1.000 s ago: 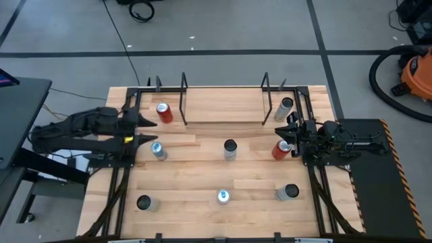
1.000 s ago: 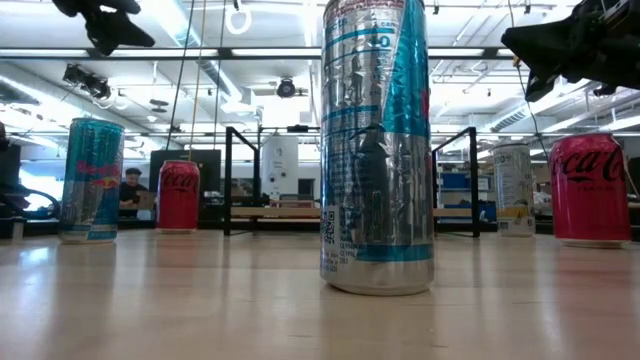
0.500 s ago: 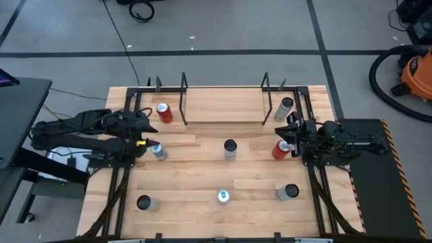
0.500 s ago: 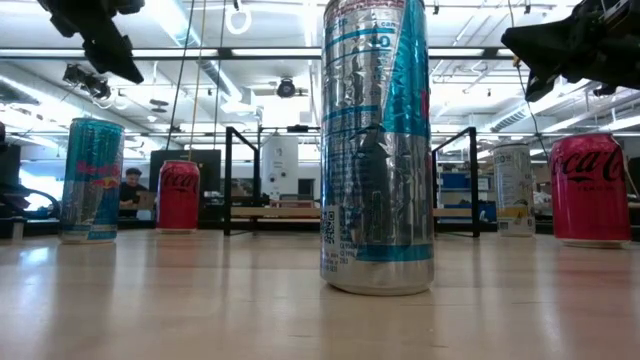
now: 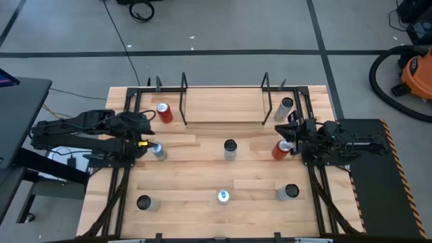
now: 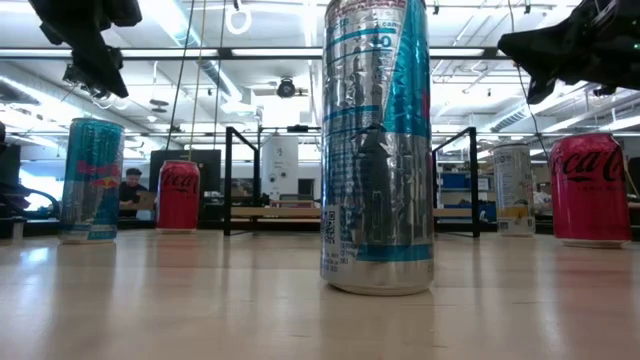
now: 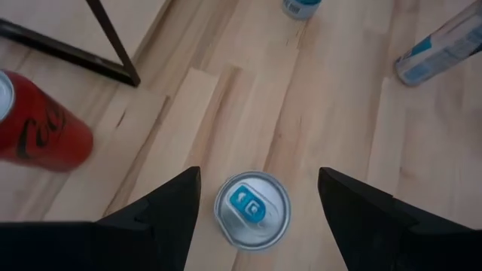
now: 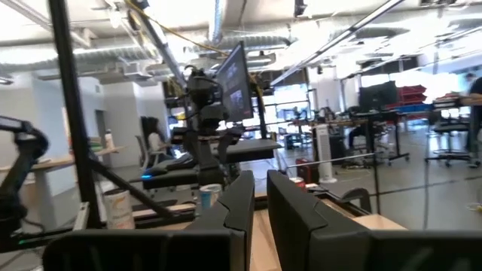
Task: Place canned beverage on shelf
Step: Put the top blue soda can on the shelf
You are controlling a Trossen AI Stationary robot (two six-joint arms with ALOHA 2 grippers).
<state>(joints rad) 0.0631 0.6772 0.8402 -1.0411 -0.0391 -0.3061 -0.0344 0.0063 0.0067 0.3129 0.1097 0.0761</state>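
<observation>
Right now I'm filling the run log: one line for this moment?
left hand: open, above blue-topped silver can | right hand: shut, idle | light wood shelf: no cans

We record the shelf (image 5: 223, 104) at the far edge of the worktop (image 5: 256, 177), its plank bare between the black rod uprights, which bound entry at both ends. A red can (image 5: 164, 112) stands just outside its left upright, a silver can (image 5: 285, 108) just outside the right. The left tool (image 7: 256, 197) hangs part open directly above a blue-topped can (image 7: 251, 210), bare wood around it. A centre can (image 5: 230, 149) stands between both arms; open worktop lies between it and the shelf. Three cans line the near edge.
</observation>
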